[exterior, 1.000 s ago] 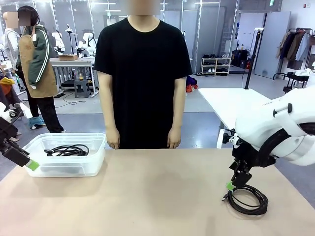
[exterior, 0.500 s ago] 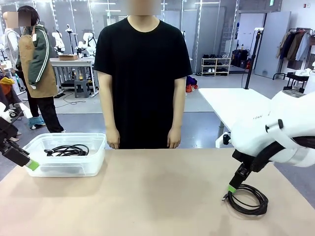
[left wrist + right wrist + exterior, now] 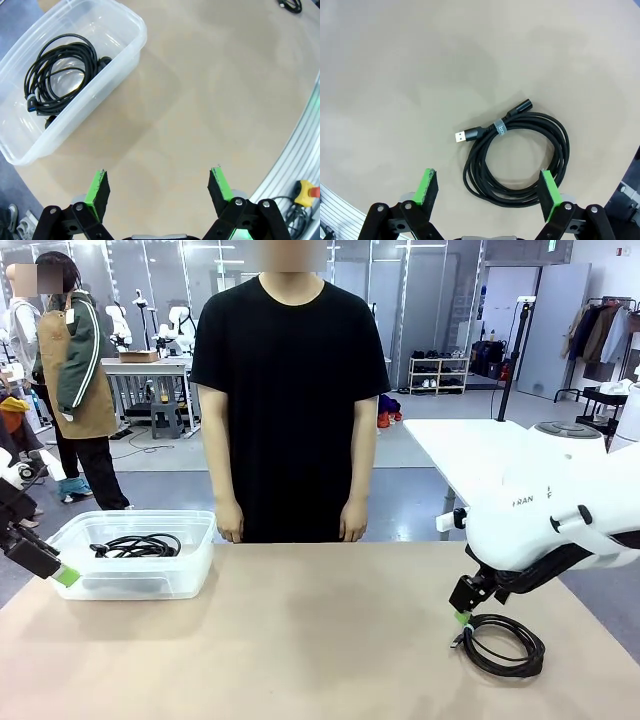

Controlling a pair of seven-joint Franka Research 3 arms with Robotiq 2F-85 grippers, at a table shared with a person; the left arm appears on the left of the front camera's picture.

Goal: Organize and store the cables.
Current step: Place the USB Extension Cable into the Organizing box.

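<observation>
A coiled black cable [image 3: 505, 645] lies flat on the tan table at the right front; in the right wrist view this cable [image 3: 517, 157] shows a grey band and a USB plug pointing left. My right gripper [image 3: 487, 192] hangs open just above it, its green pads straddling the coil without touching; from the front the right gripper [image 3: 462, 614] sits at the coil's left edge. More coiled cables [image 3: 135, 545] rest inside the clear bin [image 3: 190, 570]. My left gripper [image 3: 159, 187] is open and empty over bare table beside the bin [image 3: 132, 45], seen from the front as the left gripper [image 3: 55, 570].
A person in a black shirt [image 3: 290, 390] stands at the far edge, hands hanging down. The table edge with a red stop button [image 3: 306, 191] shows in the left wrist view. Bare tabletop [image 3: 320, 630] spreads between bin and loose cable.
The right arm has swung round and its gripper has shifted slightly down beside the loose coil. The left arm, bin and cables have not moved.
</observation>
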